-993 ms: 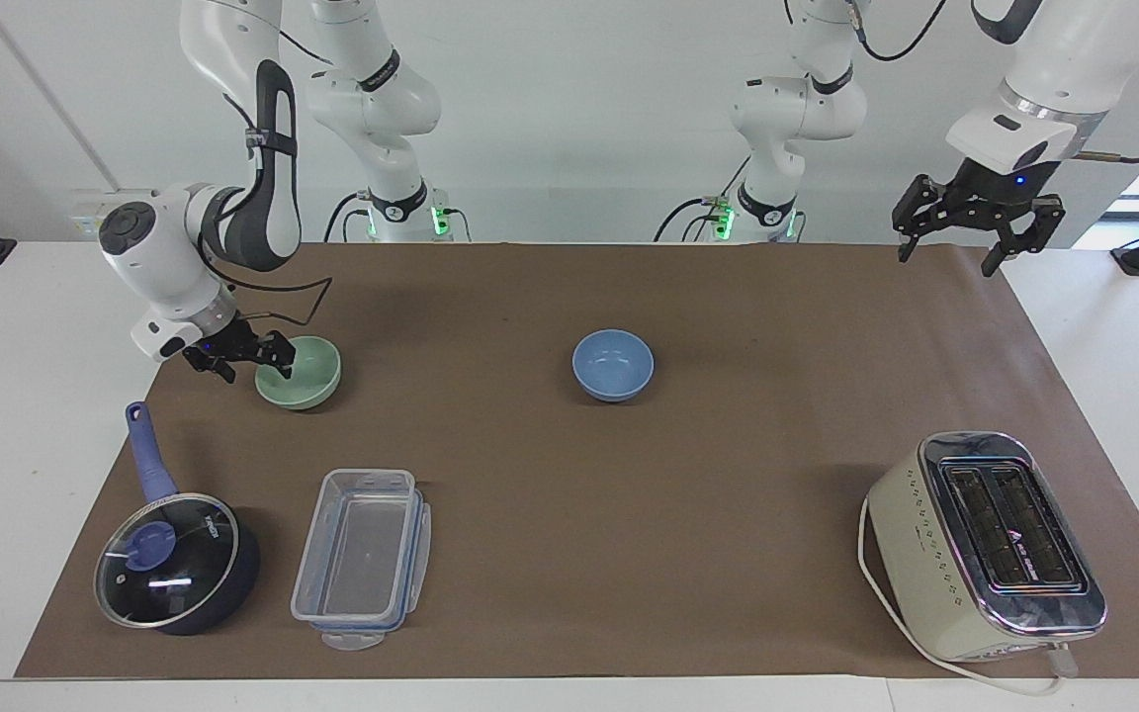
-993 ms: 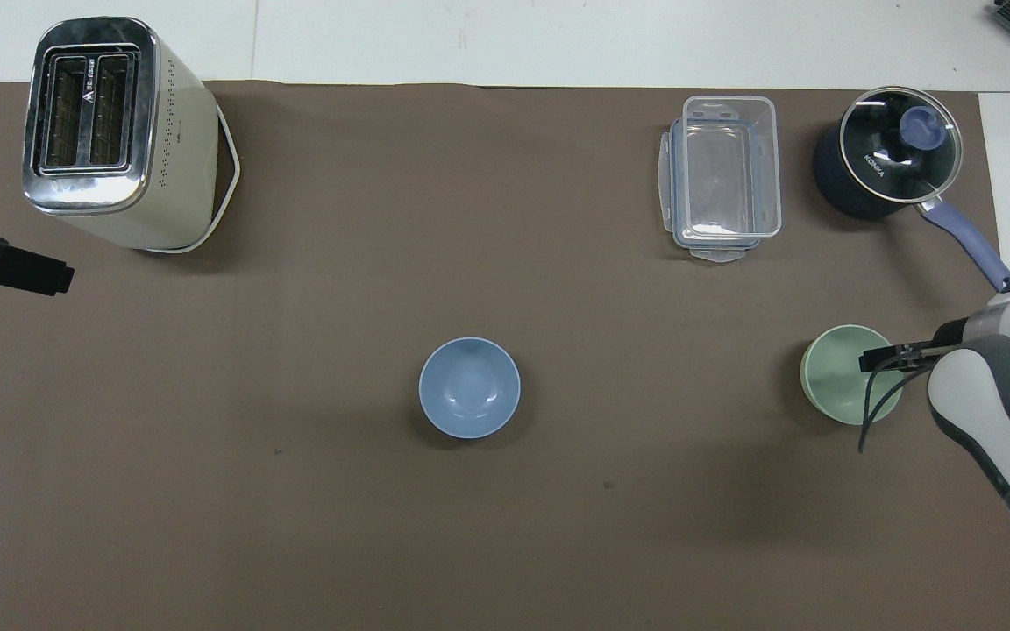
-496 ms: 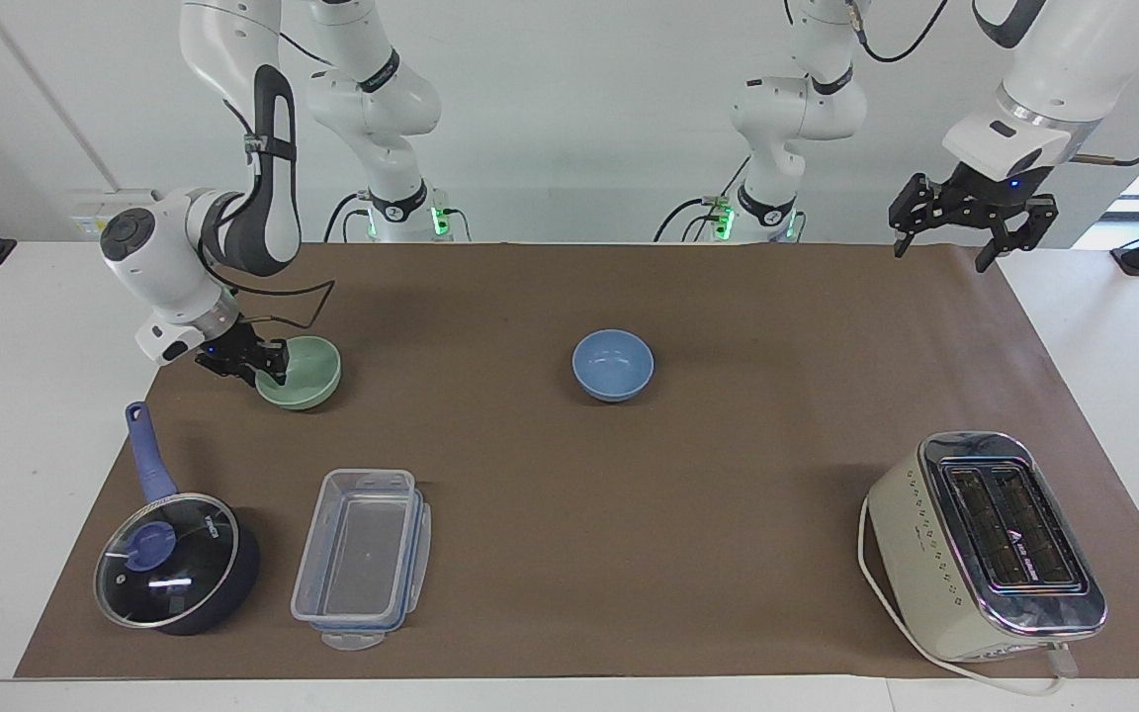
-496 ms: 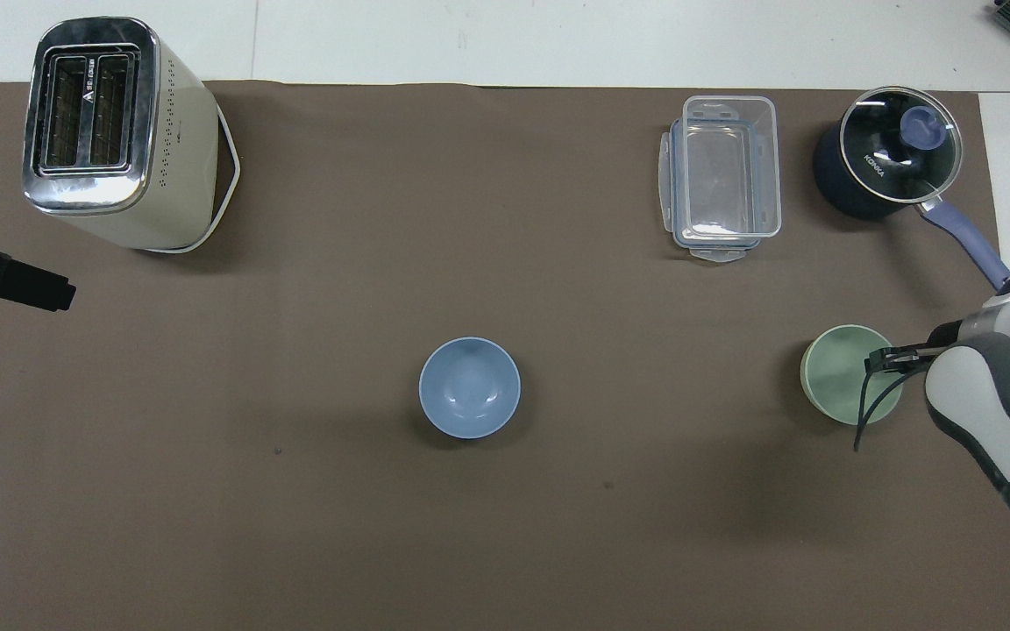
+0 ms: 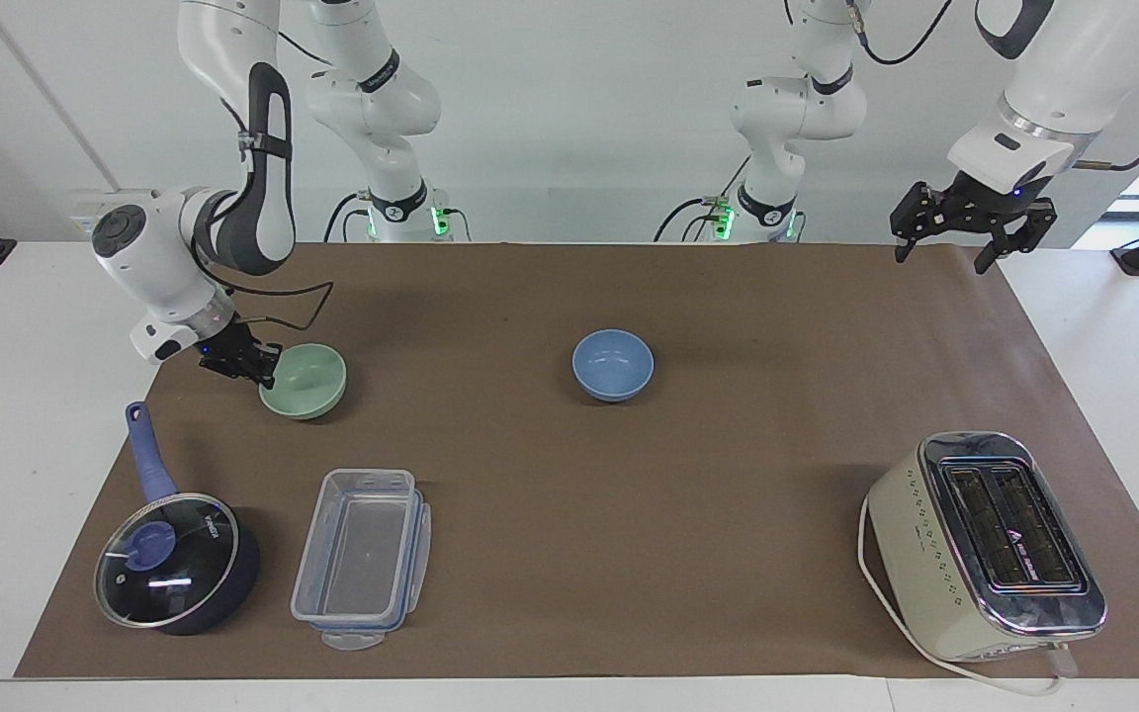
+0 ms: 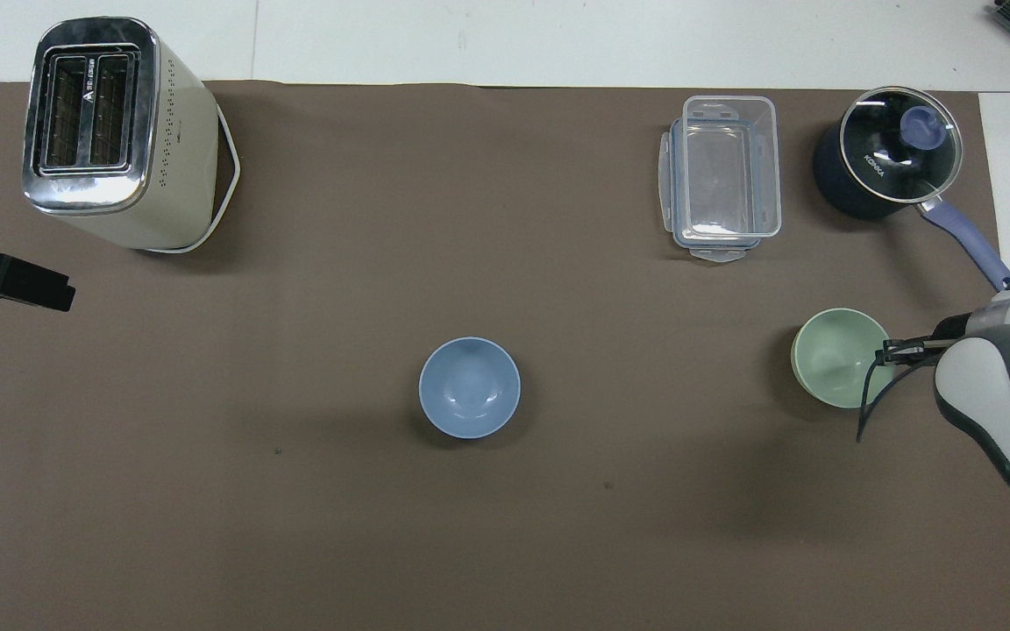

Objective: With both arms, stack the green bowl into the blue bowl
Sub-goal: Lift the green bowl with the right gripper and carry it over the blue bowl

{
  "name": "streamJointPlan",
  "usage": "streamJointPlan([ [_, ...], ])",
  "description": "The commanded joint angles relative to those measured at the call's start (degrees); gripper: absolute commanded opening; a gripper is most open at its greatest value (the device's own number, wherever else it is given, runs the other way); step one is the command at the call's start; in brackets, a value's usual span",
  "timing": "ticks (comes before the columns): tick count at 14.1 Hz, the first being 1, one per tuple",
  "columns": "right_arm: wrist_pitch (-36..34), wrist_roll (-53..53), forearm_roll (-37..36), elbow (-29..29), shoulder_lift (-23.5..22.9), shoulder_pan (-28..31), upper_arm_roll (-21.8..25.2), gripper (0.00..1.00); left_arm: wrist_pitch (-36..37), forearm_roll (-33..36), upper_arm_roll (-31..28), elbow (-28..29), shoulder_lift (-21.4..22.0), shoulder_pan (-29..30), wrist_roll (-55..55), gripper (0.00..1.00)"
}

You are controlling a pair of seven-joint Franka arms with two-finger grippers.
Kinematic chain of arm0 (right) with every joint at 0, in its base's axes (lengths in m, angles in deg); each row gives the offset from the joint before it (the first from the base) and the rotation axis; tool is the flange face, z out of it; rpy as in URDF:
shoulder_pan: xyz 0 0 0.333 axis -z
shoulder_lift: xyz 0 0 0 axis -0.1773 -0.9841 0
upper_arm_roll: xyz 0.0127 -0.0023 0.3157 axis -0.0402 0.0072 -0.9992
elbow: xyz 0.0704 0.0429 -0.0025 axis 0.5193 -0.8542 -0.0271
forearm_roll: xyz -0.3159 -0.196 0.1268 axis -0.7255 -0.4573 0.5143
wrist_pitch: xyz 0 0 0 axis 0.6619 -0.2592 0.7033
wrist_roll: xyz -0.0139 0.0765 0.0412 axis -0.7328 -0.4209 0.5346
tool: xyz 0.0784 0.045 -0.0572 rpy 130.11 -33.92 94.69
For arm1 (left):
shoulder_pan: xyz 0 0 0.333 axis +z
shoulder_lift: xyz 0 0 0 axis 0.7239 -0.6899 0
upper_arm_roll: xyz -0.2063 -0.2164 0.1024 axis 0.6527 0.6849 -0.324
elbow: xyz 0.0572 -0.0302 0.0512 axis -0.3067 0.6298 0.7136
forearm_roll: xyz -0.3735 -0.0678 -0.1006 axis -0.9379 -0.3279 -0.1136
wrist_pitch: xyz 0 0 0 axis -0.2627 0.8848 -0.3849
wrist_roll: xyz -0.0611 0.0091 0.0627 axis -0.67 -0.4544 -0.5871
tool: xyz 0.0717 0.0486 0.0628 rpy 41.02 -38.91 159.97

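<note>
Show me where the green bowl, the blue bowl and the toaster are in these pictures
green bowl (image 5: 307, 378): facing view, on its inner hollow, beside the right gripper (image 5: 255, 370).
blue bowl (image 5: 613, 362): facing view, on the middle of its inside.
toaster (image 6: 91, 117): overhead view, on its slotted top.

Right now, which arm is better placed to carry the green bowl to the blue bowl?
The right arm. Its gripper is shut on the rim of the green bowl. The left gripper waits open in the air, away from both the green bowl and the blue bowl.
</note>
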State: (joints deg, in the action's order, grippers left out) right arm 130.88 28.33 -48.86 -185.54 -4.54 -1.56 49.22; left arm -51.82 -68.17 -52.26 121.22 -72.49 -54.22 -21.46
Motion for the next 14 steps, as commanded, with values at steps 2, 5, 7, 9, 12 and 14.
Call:
streamJointPlan([
  [2,-10.0,1.2,1.6,7.7,1.2,0.4,-0.5,0.0,0.3,0.3,0.4,1.3,1.3,0.6,0.4,1.0],
  [5,-14.8,6.1,4.7,11.5,2.3,0.0,-0.8,0.0,0.2,0.3,0.3,1.3,1.4,0.8,0.4,1.0],
  [7,-16.9,8.1,5.5,13.2,2.7,-0.7,-1.1,0.0,0.3,0.3,0.3,1.3,1.3,0.9,0.4,1.0],
  [9,-17.4,7.7,5.8,15.0,3.8,-2.1,-2.2,0.0,0.3,0.3,0.3,1.3,1.3,0.9,0.4,1.0],
  [12,-18.4,3.8,5.8,17.3,4.3,-2.4,-6.0,0.0,0.2,0.3,0.3,1.3,1.4,0.9,0.4,1.0],
  [14,-18.5,-3.1,5.7,17.8,4.3,-2.7,-10.6,0.0,0.2,0.3,0.3,1.3,1.3,0.9,0.4,1.0],
])
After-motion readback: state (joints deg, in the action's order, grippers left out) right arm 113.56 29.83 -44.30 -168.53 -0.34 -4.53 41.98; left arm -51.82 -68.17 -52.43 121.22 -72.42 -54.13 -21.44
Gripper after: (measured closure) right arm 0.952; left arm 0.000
